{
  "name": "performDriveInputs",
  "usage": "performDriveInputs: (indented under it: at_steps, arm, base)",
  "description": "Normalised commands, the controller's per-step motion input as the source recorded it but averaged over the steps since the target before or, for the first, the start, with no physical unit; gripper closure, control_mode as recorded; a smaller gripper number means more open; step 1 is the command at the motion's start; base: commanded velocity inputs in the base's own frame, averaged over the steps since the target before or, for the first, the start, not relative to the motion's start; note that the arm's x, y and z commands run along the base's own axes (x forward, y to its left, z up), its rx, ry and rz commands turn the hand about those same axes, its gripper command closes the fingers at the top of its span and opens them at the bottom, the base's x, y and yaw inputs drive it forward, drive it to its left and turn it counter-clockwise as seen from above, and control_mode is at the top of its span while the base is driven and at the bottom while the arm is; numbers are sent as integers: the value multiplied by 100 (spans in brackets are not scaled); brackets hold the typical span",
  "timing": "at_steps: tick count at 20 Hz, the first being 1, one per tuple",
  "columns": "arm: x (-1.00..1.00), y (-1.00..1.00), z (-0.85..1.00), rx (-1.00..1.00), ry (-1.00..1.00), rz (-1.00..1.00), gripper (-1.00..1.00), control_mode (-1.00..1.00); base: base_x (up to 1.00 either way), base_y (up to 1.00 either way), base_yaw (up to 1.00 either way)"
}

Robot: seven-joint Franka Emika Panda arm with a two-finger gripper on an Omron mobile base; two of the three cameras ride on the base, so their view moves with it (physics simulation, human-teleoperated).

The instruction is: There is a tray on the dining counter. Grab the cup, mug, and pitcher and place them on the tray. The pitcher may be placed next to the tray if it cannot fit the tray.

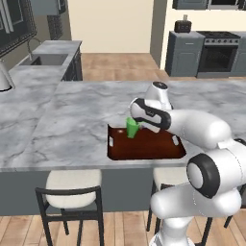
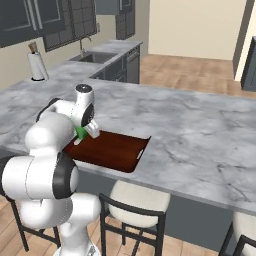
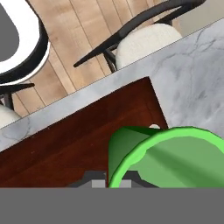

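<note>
The bright green cup [image 1: 131,128] hangs tilted just over the left end of the dark reddish-brown tray [image 1: 153,150], which lies at the near edge of the dining counter [image 1: 72,125]. My gripper [image 1: 136,126] is shut on the cup's rim. In the right base view the cup [image 2: 80,132] peeks out beside my gripper [image 2: 86,133] above the tray [image 2: 115,150]. In the hand view the cup [image 3: 175,157] sits close over the tray [image 3: 65,148], at my gripper [image 3: 114,183]. The mug and the pitcher are out of view.
Cushioned stools [image 1: 72,185] stand under the counter's near edge, one [image 2: 135,197] right of the tray. A sink [image 1: 45,58] lies far left, a paper towel roll [image 2: 36,65] beside it. The stove [image 1: 218,53] is at the back right.
</note>
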Motion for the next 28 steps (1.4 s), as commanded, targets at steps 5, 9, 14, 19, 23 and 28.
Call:
performDriveInputs:
  at_steps: [5,9,14,19,23,28]
  arm:
    - [4,-5,-10,0,-3,13,100,-100]
    - [28,0,-18,0,0,9,100,-100]
    - [36,0,0,0,-2,8,100,-100]
    - [25,0,-6,0,-1,7,100,-100]
    - [16,0,-14,0,0,6,100,-100]
    - [18,0,-11,0,-3,6,100,-100]
  base:
    - [0,0,0]
    - [0,0,0]
    - [0,0,0]
    - [0,0,0]
    - [0,0,0]
    - [0,0,0]
